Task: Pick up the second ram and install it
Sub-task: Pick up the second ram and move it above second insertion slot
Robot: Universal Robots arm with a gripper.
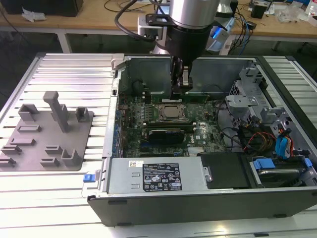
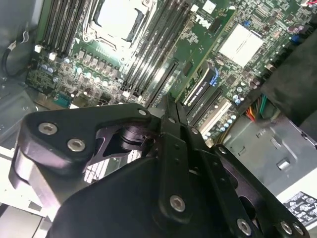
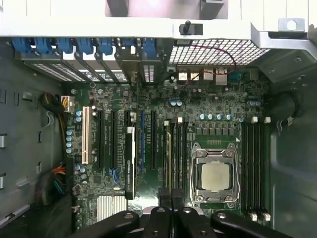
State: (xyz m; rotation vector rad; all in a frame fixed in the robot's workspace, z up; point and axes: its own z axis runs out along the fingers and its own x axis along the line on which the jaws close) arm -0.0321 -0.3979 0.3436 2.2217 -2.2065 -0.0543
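Observation:
The second ram (image 1: 204, 95) is a narrow green stick held in my gripper's fingertips above the board inside the open computer case. In the first wrist view the second ram (image 3: 168, 153) appears over a slot beside the socket (image 3: 215, 176). My gripper (image 1: 177, 92) hangs straight down from the arm with its fingertips at the stick's top edge. Both wrist views show the gripper (image 3: 171, 197) (image 2: 171, 105) with its fingers drawn together to a point, the green stick pinched between them.
A grey holder tray (image 1: 47, 136) lies on the slatted table at the exterior view's left. A black expansion card (image 1: 166, 134) sits in front of the socket. The power supply (image 1: 158, 176) fills the case's near edge. Drive cages and cables (image 1: 277, 144) crowd the right side.

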